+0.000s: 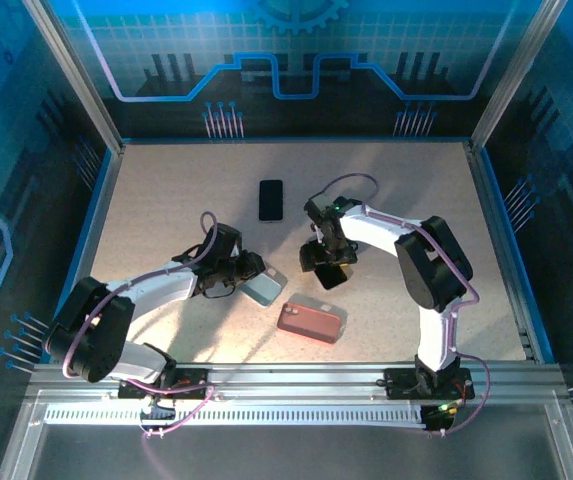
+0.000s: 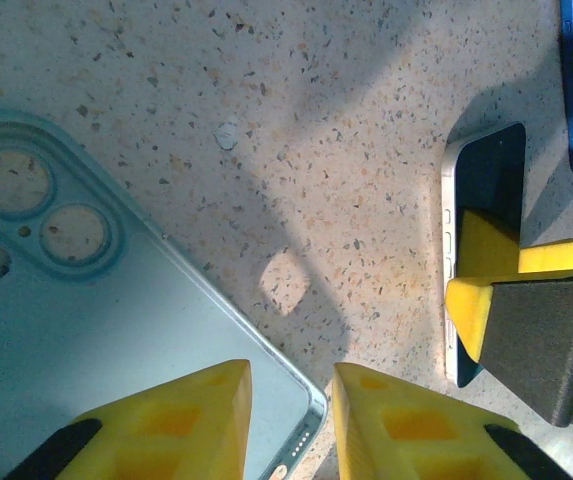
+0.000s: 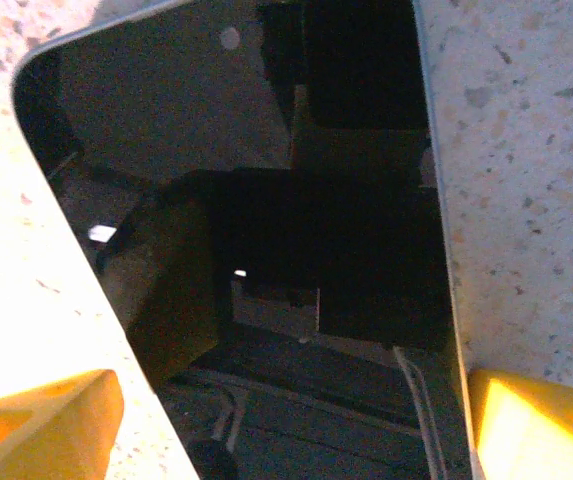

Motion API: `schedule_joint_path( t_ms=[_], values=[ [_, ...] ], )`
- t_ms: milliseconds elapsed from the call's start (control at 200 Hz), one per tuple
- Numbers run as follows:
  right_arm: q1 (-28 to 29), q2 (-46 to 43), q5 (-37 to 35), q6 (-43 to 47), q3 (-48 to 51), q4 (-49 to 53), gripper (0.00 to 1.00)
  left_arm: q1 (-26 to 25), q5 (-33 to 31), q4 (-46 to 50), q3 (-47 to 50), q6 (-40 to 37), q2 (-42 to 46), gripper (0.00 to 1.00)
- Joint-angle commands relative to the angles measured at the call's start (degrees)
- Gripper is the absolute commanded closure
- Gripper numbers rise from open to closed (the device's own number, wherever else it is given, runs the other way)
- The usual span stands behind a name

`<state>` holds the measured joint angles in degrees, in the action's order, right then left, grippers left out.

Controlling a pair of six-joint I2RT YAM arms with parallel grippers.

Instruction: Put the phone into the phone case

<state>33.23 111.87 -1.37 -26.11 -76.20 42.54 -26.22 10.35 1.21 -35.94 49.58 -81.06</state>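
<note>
Right gripper (image 3: 296,400) straddling phone (image 3: 266,200), jaws wide, preparing pickup. Left gripper (image 2: 291,420) sitting at case (image 2: 96,330) corner, probably steadying; jaws narrow, grip unclear.

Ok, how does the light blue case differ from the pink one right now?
Colour: the light blue case is pale teal, while the pink case is salmon.
Place: the light blue case lies right at the left gripper, with one corner at its tips. The pink case lies apart, nearer the arm bases, with no gripper at it.
Both lie flat on the table.
</note>
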Motion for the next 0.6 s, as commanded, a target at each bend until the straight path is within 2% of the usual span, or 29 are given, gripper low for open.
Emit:
schedule_joint_path(
  t_ms=[0,190,370,590],
  values=[
    [-0.7,-3.0,3.6,0.2,1.1,-2.3,0.09,-0.1,-0.6,0.9,-1.4,0.4,0.4,0.72],
    [-0.8,-5.0,0.3,4.1,1.2,-1.9,0.08,-0.1,-0.8,0.0,-1.4,0.3,-0.5,0.72],
    [-0.6,-3.8,-3.5,10.3,1.1,-5.0,0.08,-0.1,-0.8,-0.5,-1.7,0.1,-1.4,0.72],
    [0.8,-2.1,-4.9,13.6,2.2,-7.5,0.07,-0.1,-1.2,-0.8,-1.1,0.5,-0.9,0.72]
  ],
)
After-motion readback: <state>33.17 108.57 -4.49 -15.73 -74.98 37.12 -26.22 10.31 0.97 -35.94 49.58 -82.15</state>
